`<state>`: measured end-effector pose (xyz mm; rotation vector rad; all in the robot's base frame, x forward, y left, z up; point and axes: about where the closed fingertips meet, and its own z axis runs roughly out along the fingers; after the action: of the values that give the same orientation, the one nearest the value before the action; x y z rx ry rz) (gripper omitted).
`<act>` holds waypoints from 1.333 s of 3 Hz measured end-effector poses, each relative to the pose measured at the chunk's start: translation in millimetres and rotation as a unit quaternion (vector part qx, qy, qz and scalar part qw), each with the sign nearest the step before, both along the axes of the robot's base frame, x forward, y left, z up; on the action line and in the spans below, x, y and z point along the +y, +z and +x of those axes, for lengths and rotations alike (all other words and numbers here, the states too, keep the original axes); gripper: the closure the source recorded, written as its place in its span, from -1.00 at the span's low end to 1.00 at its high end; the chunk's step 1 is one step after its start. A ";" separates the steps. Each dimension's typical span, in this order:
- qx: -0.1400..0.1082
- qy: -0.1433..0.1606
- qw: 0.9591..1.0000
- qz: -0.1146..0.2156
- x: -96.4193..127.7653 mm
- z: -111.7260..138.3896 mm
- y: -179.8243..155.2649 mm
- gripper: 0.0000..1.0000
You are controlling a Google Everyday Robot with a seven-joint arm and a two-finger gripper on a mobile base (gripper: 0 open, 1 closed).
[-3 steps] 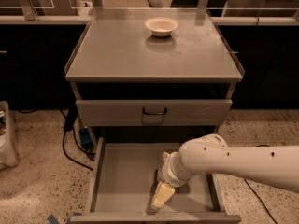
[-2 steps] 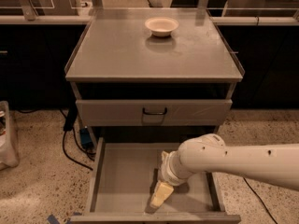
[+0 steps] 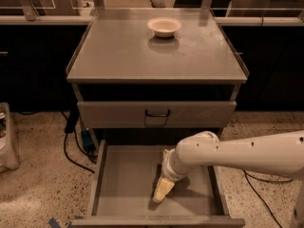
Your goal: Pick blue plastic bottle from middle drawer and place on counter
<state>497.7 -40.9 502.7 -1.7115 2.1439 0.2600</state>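
Camera view: gripper (image 3: 163,190) low in drawer (image 3: 123,184) near front edge, grip state impossible to tell, bottle hidden; probably light, slick, crushable, so take gently mid-body.

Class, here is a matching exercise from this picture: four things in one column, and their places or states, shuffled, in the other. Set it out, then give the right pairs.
Things:
1. white bowl
2. gripper
3. black handle
4. middle drawer

Places or states:
A. pulled out, open
B. on the counter, towards its back edge
C. on the closed drawer front
D. low inside the middle drawer, near its floor

Pairs: 1-B, 2-D, 3-C, 4-A
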 end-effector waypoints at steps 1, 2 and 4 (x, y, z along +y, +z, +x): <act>0.008 0.002 1.000 -0.002 -0.3 3.8 -10.1 -1.00; 0.021 0.009 1.000 -0.006 1.1 -0.8 -17.4 -0.96; 0.021 0.009 1.000 -0.006 1.1 -0.8 -17.5 0.12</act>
<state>496.9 -39.8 485.2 -1.7465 2.1647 0.2906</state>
